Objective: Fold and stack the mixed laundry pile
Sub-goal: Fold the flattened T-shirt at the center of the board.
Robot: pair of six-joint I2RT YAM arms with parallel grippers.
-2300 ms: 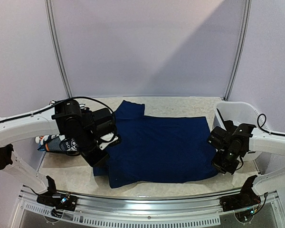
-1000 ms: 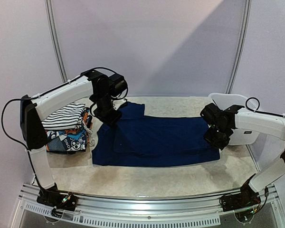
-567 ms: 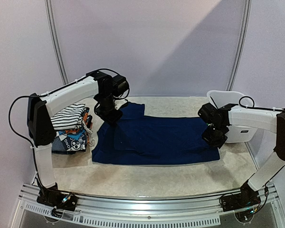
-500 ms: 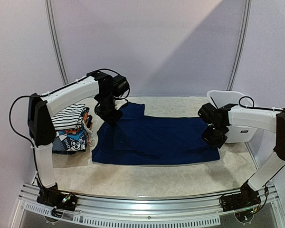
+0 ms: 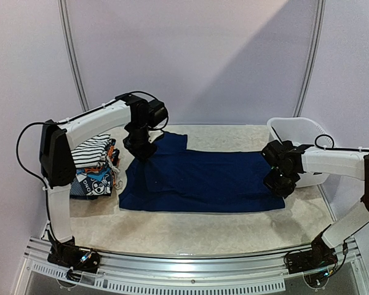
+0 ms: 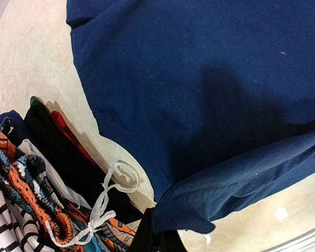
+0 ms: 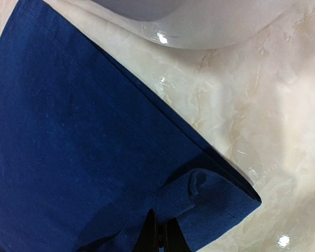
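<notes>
Navy garment (image 5: 203,181) — soft, matte, spread flat; left gripper (image 6: 157,239), right gripper (image 7: 158,236) each clamped on bunched fold.

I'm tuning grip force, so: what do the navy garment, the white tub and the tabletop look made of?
The navy garment: soft matte knit, probably cotton; it creases and has a stitched hem. The white tub: smooth glossy plastic, likely; glints on its wall. The tabletop: beige, marbled, polished; stone or laminate, cannot tell; veining and sharp reflections.
</notes>
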